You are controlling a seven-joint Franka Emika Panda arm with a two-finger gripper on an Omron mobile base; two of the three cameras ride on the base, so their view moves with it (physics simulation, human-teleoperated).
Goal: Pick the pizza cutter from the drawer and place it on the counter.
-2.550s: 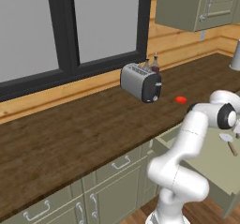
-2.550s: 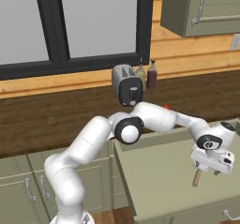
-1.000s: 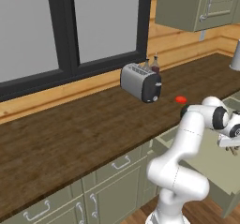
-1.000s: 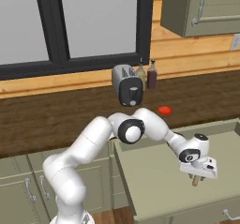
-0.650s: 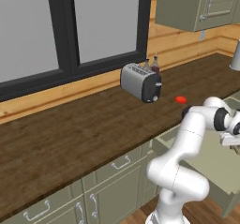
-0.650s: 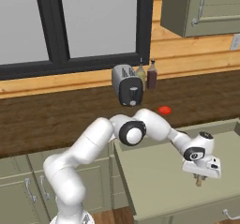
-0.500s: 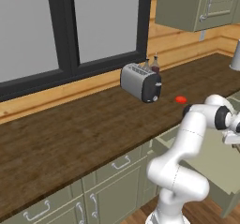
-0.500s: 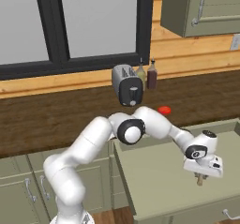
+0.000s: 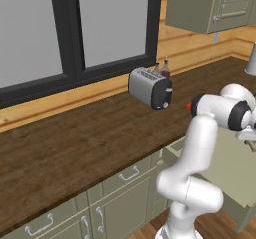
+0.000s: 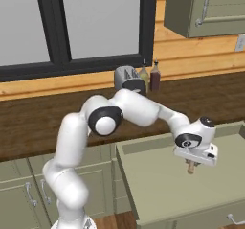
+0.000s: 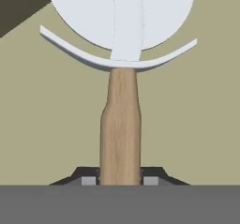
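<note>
Where the arm reaches out over the open drawer, the scene is set down from left to right.

Window: a dark-framed window is seen at 10 o'clock in the left base view, above the light orange wall boards.

Counter: the counter, a dark brown plank worktop with a thick front edge, is run along the wall; sage cabinet fronts with silver bar handles are set beneath it.

Toaster: a silver toaster is stood on the counter at 1 o'clock from the middle of the left base view, with two small bottles just behind it.

Red disc: a small flat red disc is glimpsed on the counter, just beside the arm's elbow.

Upper cabinet: a sage wall cabinet is hung at 1 o'clock in the right base view.

Drawer: the drawer is pulled out below the counter edge, its pale beige inside laid bare.

Gripper: the gripper is held over the drawer at 4 o'clock in the right base view; its fingertips are closed against the handle from both sides.

Pizza cutter: the pizza cutter is clamped by its tan handle, the pale wheel pointed to 12 o'clock in the hand view; whether it is clear of the drawer floor cannot be told.
</note>
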